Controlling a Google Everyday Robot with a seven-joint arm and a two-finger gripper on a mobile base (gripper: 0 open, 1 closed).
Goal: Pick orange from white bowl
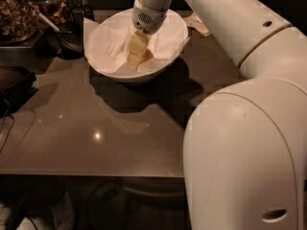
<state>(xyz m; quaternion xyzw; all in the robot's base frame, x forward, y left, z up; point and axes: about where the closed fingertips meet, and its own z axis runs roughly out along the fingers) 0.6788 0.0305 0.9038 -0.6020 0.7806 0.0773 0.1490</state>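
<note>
The white bowl (pixel 105 63) stands at the back of the table, lined with crumpled white paper. My gripper (pixel 136 56) reaches down into the bowl from above, near its middle. A small patch of the orange (pixel 148 55) shows just to the right of the gripper's tip, low in the bowl. The gripper hides most of the fruit. My white arm (pixel 230 23) stretches from the right foreground over the table to the bowl.
A dark container of brown pieces (pixel 14 13) with a utensil stands at the back left, and a dark tray (pixel 14 83) lies at the left edge. A scrap of paper (pixel 197 24) lies behind the bowl on the right. The brown table (pixel 96 133) extends in front.
</note>
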